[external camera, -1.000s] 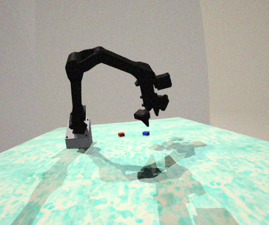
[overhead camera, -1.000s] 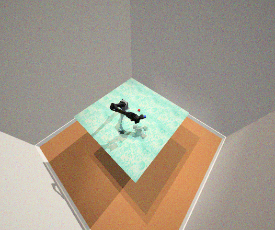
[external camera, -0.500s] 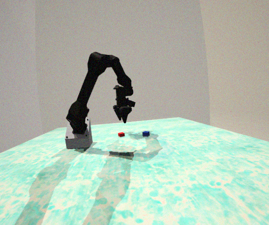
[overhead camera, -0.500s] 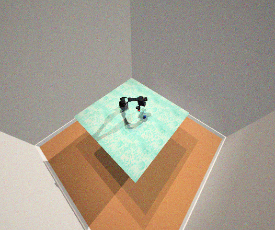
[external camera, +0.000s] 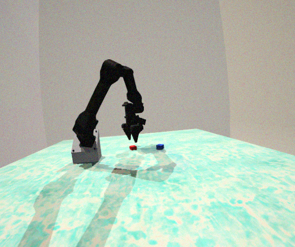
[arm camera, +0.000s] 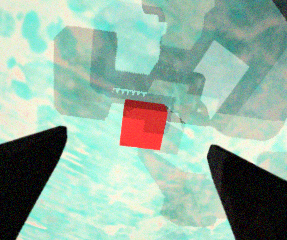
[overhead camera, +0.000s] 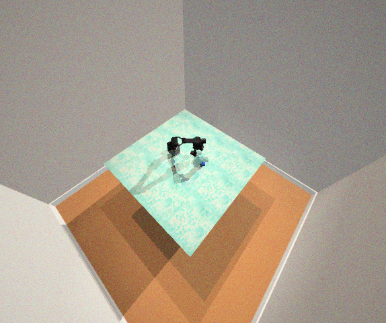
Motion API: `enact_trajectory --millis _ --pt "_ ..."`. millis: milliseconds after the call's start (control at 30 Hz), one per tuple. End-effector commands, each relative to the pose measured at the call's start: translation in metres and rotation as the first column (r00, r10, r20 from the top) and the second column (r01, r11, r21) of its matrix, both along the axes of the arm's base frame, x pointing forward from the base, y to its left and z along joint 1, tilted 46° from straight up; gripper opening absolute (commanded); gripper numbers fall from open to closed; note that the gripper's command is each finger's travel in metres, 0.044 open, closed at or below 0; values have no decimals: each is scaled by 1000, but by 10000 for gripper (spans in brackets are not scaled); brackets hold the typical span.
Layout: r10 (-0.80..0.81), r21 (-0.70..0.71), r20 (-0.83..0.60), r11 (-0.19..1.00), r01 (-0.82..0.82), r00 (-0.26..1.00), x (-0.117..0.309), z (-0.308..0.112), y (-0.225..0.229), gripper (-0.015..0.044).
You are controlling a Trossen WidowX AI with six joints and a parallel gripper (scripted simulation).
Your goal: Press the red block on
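red block sitting on the teal-and-cream mottled tabletop, and the black parallel-jaw gripper is hanging right over it, pointing down! fingers spread about as wide as they go, nothing at all between them. from the wrist it's a lovely picture: the block lies between the two black fingertips, a bit up the view from the line joining them, with room on both sides. over on the exterior view the blue block waits near the red one, a gap between the two, neither stacked on the other.

so it's the approach, the pick still to come, and here's how i'd call the handling. small, blocky thing, looks like hard plastic: light, stiff, not one to squash or break easily. smooth faces could slip, mind you, so the pads want to meet two opposite side walls flat on, near the middle. the block looks slightly turned in the wrist view, and a crooked pinch might twist it. leave the underside free, because that's the face that has to meet the blue block!

next, a small centring nudge, straight down, then a firm squeeze. the push for the click will ask plenty of that grip; a loose hold could let the block ride up or tilt.
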State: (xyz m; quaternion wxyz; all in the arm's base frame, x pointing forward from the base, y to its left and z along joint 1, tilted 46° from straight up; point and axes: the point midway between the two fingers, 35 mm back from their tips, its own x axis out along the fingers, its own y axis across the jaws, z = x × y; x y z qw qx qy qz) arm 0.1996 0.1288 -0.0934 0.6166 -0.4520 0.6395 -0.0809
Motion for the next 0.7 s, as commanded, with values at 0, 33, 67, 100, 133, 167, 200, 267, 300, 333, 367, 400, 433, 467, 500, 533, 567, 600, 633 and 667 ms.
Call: enact_trajectory --millis 0,33,67,100,133,167,200,267,300,333,367,400,433,467,500,533,567,600,633,667 --pt "3 -10 -4 1000 -3 1000 1 -6 -10 440" --pt "3 -10 -4 1000 -3 1000 1 -6 -10 440" --pt "3 -10 -4 1000 -3 1000 1 -6 -10 440" --pt "3 -10 -4 1000 -3 1000 1 -7 -11 440" --pt "3 -10 -4 1000 -3 1000 1 -8 -11 440" --pt "3 -10 -4 1000 -3 1000 2 -9 -13 440" --pt "3 -10 -4 1000 -3 1000 2 -10 -14 440" --pt "3 -10 -4 1000 -3 1000 2 -12 -16 440" --pt "3 -10 -4 1000 -3 1000 3 -13 -17 440" --pt "3 -10 -4 1000 -3 1000 3 -14 -18 440" --pt "3 -10 -4 1000 -3 1000 3 -15 -19 440" --pt "3 -10 -4 1000 -3 1000 3 -17 -20 440" --pt "3 -10 -4 1000 -3 1000 4 -18 -21 440" --pt "3 -10 -4 1000 -3 1000 4 -19 -23 440" --pt "3 -10 -4 1000 -3 1000 4 -20 -24 440" --pt "3 -10 -4 1000 -3 1000 4 -21 -25 440" --pt "3 -10 -4 1000 -3 1000 5 -22 -26 440" --pt "3 -11 -3 1000 -3 1000 5 -23 -27 440" --pt "3 -11 -3 1000 -3 1000 5 -24 -28 440" --pt "3 -11 -3 1000 -3 1000 5 -25 -29 440"
